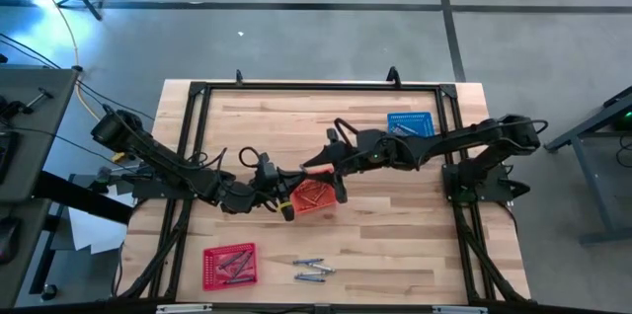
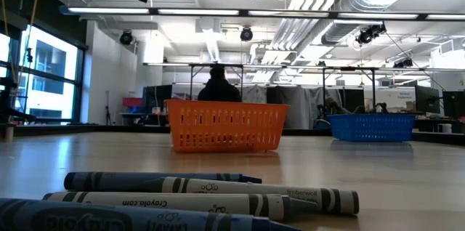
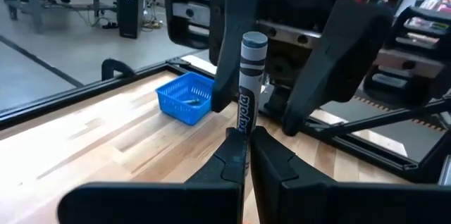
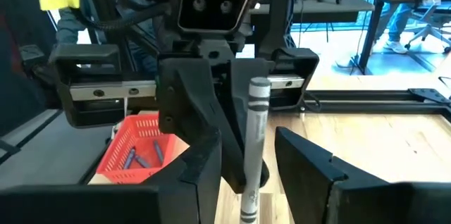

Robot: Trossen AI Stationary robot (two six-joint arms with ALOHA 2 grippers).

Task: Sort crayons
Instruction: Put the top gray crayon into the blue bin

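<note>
Loose crayons [image 2: 196,195] lie closest to the low camera, grey and bluish sticks side by side on the wooden bench [image 2: 407,180], and from above they show as a small cluster near the bench's front edge, just beside a red mesh basket [image 1: 229,266] that holds more crayons. Farther back in the low view stands an orange-red basket [image 2: 227,125] near the middle of the bench, with a blue basket [image 2: 371,127] well apart from it toward the far right corner; a person is seated in the room beyond. Above the middle basket the two arms meet. The left pincer [image 3: 246,139] is clamped tight on the lower end of a grey crayon [image 3: 249,83], holding it upright, its wrapper end pointing at the other arm. The right pincer [image 4: 248,146] faces it with its fingers [image 4: 201,160] standing wide on either side of that same crayon, not pressing it as far as can be seen. From the right wrist camera the red mesh basket shows beside the left arm with a few bluish crayons lying inside; the blue basket seen from the left wrist holds at least one stick.
</note>
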